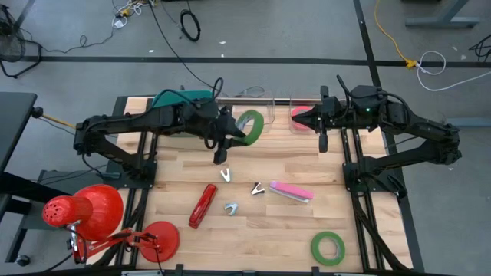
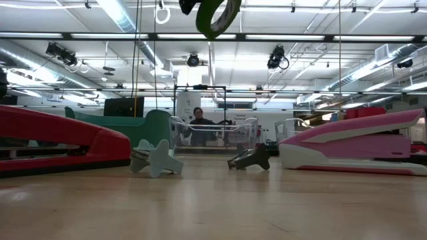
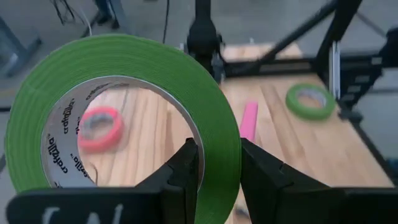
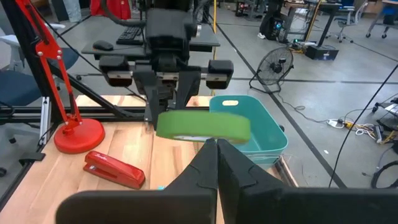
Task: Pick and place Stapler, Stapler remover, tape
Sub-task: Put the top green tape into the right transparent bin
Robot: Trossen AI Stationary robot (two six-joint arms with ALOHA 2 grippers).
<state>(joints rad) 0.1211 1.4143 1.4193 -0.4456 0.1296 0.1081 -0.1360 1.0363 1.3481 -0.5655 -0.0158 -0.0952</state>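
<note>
My left gripper [image 1: 235, 133] is shut on a green tape roll [image 1: 250, 126], high over the far middle of the table; the roll also shows at the top of the low view [image 2: 217, 17]. My right gripper [image 1: 301, 119] is shut and empty, over the red-pink tape roll [image 1: 300, 113] at the far right. A second green roll [image 1: 327, 248] lies flat at the near right. The red stapler [image 1: 203, 205], the pink stapler [image 1: 291, 192] and three staple removers [image 1: 225, 175] [image 1: 257, 188] [image 1: 231, 207] lie on the wood. My left gripper [image 3: 219, 177] holds the green roll by its ring wall [image 3: 219, 140]. One finger [image 3: 183, 177] is inside the open centre and the other [image 3: 264, 180] is outside. The fingers come about level from the table's left. The roll is tilted and lifted clear of the table.
A teal bin [image 1: 182, 100] and clear containers [image 1: 257, 98] stand along the far edge. A red desk lamp [image 1: 84, 211] stands at the near left corner. The arms' black frames [image 1: 138, 165] [image 1: 357, 172] flank the wood. A person [image 2: 198, 121] shows far behind the table.
</note>
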